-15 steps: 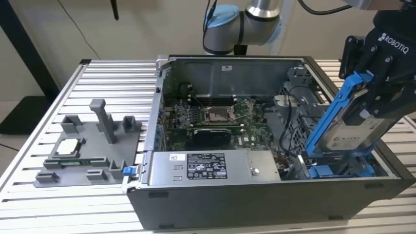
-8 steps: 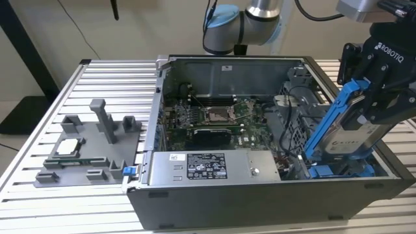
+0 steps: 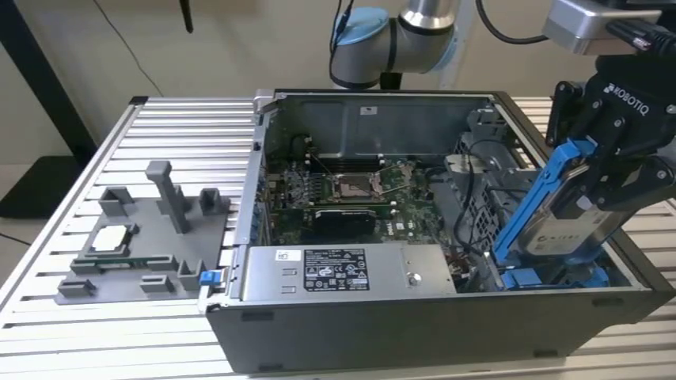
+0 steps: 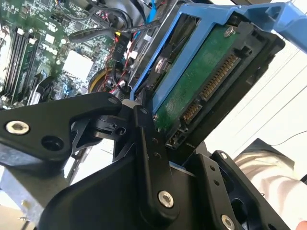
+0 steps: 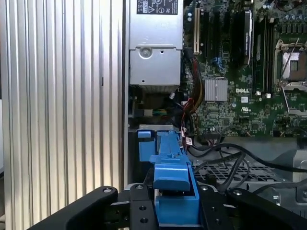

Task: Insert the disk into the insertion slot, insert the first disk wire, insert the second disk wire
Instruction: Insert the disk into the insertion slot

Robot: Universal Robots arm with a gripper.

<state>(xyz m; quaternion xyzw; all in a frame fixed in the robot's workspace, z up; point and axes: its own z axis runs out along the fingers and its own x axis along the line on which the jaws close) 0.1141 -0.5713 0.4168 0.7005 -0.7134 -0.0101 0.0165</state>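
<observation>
Blue plastic carrier (image 3: 539, 198) frames the disk (image 3: 572, 232), pinched at its edges by the gripper (image 3: 610, 190), tilted steeply over the insertion slot (image 3: 533, 279) at the exterior view's right. Likely stiff, dense, shock-sensitive: you hold the carrier rails, never the bare circuit board (image 4: 201, 81)

— Where's the arm (image 3: 385, 43)?
— Its blue-capped joint sits at the top of the exterior view, and the wrist reaches out to that view's right.
— And the gripper (image 3: 613, 194)?
— It points down, slightly tilted. Its black fingers (image 4: 153, 158) are clamped on the disk (image 3: 565, 229), which is held steeply on edge.
</observation>
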